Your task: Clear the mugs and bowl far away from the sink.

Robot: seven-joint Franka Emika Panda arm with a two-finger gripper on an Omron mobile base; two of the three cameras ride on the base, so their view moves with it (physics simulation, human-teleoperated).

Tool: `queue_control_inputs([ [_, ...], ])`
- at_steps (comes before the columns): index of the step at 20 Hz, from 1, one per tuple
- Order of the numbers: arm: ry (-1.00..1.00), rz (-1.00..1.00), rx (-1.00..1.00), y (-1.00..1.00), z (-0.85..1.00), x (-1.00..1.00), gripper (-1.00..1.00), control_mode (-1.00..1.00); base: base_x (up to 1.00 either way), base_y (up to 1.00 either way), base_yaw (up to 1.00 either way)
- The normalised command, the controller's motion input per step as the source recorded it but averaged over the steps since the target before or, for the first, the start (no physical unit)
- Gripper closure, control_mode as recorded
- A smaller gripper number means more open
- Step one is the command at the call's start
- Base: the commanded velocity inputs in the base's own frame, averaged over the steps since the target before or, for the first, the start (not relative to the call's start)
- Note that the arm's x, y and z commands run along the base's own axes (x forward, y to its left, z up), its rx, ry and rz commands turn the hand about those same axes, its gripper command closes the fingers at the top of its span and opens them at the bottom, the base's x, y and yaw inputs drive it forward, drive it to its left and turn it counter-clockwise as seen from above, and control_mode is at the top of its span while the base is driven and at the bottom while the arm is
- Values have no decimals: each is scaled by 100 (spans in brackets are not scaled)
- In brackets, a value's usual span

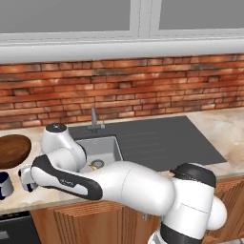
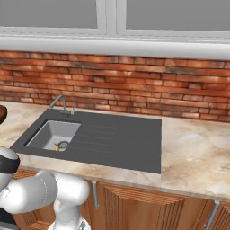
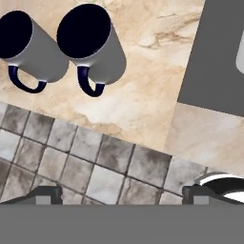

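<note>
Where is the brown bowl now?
In the left base view the bowl sits on the marble counter at the far left edge, left of the sink, with a mug in front of it.

A red brick wall (image 2: pixel 134 85) runs behind the marble-look countertop (image 2: pixel 197 148), its mortar lines dark between rough courses. Above the brick wall, a white-framed window (image 2: pixel 112 20) spans the room, its panes flat grey. Below the countertop, brown wooden cabinet fronts (image 2: pixel 148 209) carry grey metal handles. Beyond the countertop's edge, the hand view shows a grey tiled floor (image 3: pixel 71 152).
</note>
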Motion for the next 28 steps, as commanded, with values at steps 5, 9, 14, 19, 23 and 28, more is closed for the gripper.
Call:
queue_control_inputs([
  [5,0,0,-10,27,0,18,-100,-100,0,0,0],
  [9,0,0,-7,19,0,15,-100,-100,0,0,0],
  [14,0,0,-3,16,-3,23,-100,-100,0,0,0],
  [19,0,0,0,8,-19,20,-100,-100,0,0,0],
  [23,0,0,0,8,-24,6,-100,-100,0,0,0],
  [28,0,0,0,7,-24,0,-100,-100,0,0,0],
])
